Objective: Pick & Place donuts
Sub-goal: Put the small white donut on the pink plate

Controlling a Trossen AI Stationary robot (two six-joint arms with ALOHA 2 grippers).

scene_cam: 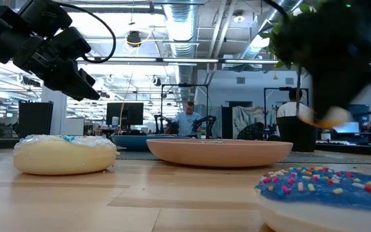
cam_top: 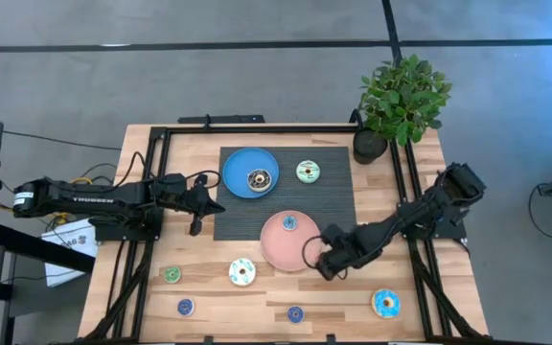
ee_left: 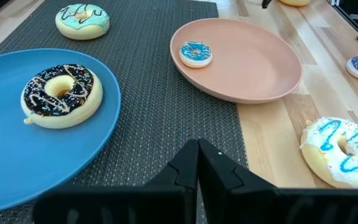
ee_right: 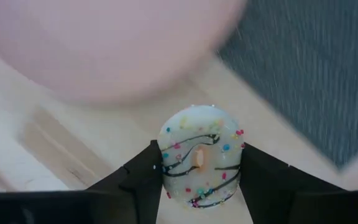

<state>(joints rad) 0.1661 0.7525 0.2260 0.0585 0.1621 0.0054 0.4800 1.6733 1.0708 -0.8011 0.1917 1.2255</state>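
Observation:
My right gripper [cam_top: 326, 261] hangs beside the near right rim of the pink plate [cam_top: 278, 251], shut on a white donut [ee_right: 201, 165] with dark stripes and coloured sprinkles. A small blue donut [cam_top: 289, 223] lies in the pink plate. A dark brown donut [ee_left: 61, 94] lies in the blue plate [cam_top: 238, 165], and a teal one [cam_top: 308, 172] lies on the dark mat. My left gripper [cam_top: 197, 206] waits shut at the mat's left edge, touching nothing. In the high view the gripper hides the held donut. My right gripper pinches the white donut between its two fingers, by opposite sides of its outer rim [ee_right: 165, 163]. The fingers come from above, pointing steeply down. The donut sits with its iced face up toward the wrist, off the wood, next to the pink plate's edge.
On the near wood lie a green donut [cam_top: 172, 275], a white one [cam_top: 242, 272], two small blue ones [cam_top: 186, 307] [cam_top: 295, 313] and a larger blue one [cam_top: 386, 303]. A potted plant [cam_top: 401, 101] stands at the far right corner. Black frame rails run along the table's sides.

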